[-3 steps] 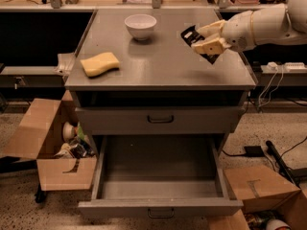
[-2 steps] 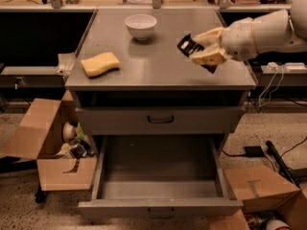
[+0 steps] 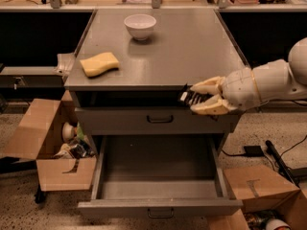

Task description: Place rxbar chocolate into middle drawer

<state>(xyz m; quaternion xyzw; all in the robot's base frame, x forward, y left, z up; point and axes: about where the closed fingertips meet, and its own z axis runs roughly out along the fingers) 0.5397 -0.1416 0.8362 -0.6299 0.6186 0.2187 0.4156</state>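
Observation:
My gripper reaches in from the right, level with the cabinet's front edge, its pale fingers shut on the rxbar chocolate, a small black bar with pale lettering. The bar hangs in front of the closed upper drawer, above the right part of the middle drawer. The middle drawer is pulled fully out and shows a bare grey floor; its dark handle is on the front panel.
A yellow sponge and a white bowl sit on the cabinet top. An open cardboard box with clutter stands at the left, more boxes at the lower right. A cable lies on the floor.
My gripper has carried the bar from above the cabinet top's right side down and forward, past the front edge, to in front of the upper drawer.

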